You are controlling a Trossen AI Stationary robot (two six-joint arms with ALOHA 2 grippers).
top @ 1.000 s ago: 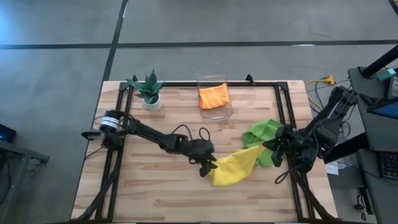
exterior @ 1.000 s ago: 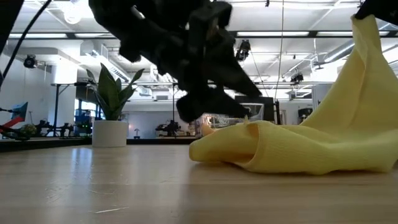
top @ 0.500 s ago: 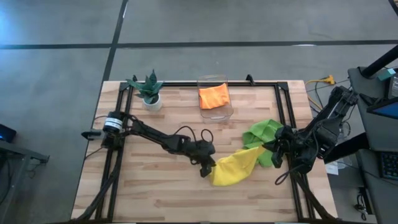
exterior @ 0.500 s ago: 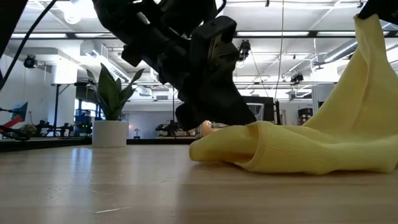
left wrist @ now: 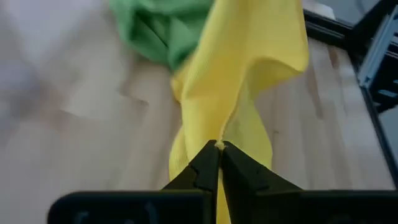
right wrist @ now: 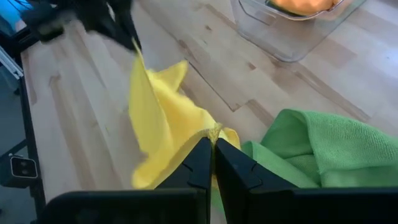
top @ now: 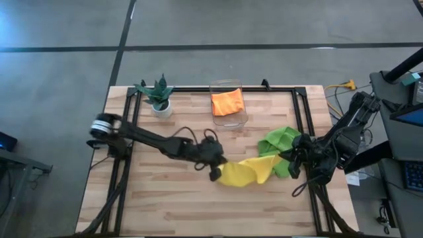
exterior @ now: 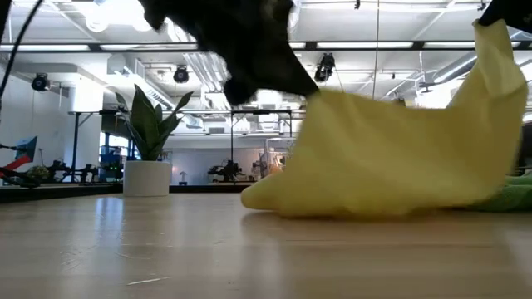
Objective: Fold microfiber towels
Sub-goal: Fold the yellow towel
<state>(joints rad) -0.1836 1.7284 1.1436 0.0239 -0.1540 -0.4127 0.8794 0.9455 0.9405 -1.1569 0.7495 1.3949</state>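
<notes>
Yellow towel (top: pixel 243 172) newly lifted, hanging slack

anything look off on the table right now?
Nothing damaged or spilled. The yellow towel hangs bunched between the left tool and right tool, both shut on it. The green towel lies crumpled beside it; the orange towel sits in the bin.

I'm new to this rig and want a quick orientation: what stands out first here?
The bright yellow microfiber towel held between both grippers, near the table's middle: the left gripper is shut on one end, the right gripper on the other. Beside the right gripper lies a crumpled lime green towel, and an orange towel sits in the clear plastic bin at the far edge.
</notes>
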